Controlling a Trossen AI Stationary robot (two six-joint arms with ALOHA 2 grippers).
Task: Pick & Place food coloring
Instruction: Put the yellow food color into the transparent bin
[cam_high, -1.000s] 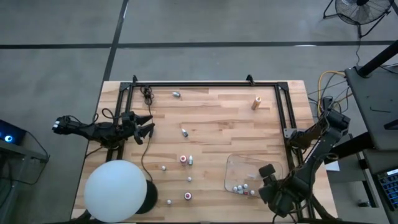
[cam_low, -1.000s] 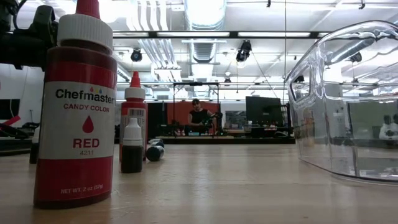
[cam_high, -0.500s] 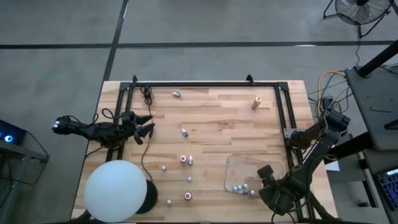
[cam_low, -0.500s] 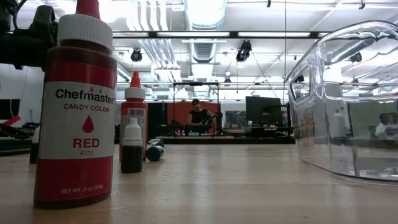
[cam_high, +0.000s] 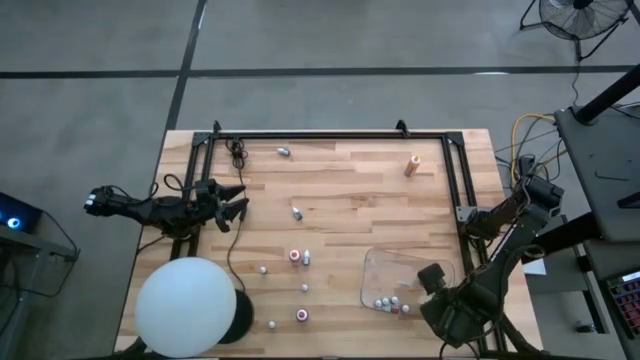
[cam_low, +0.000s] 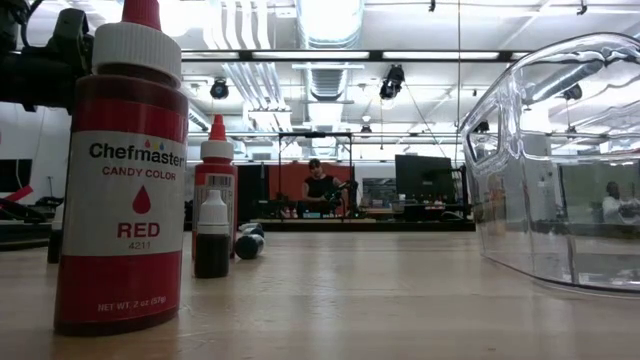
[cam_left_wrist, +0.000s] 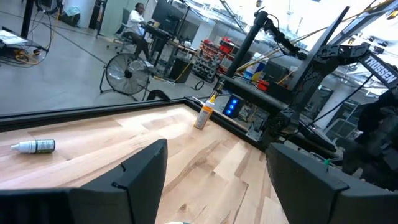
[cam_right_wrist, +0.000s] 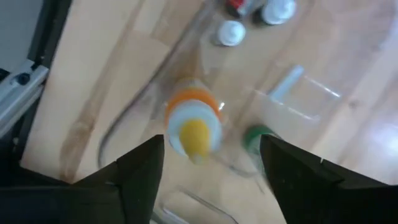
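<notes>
Right end effector (cam_high: 432, 283) hangs released over clear tray (cam_high: 385, 262) w/ a few bottles (cam_high: 390, 303) inside, prob. just dropping one; others scattered on table (cam_high: 350, 190); left end effector (cam_high: 232, 200) idle, open, at table's edge

Red bottle (cam_low: 120, 180) tip cut off at low view's top; yellow-capped bottle (cam_right_wrist: 194, 127) blurred; tray (cam_low: 560, 160) cropped at right.

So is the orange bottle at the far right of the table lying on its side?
No, the orange bottle stands upright in the high view, alone near the table's far right corner.
</notes>
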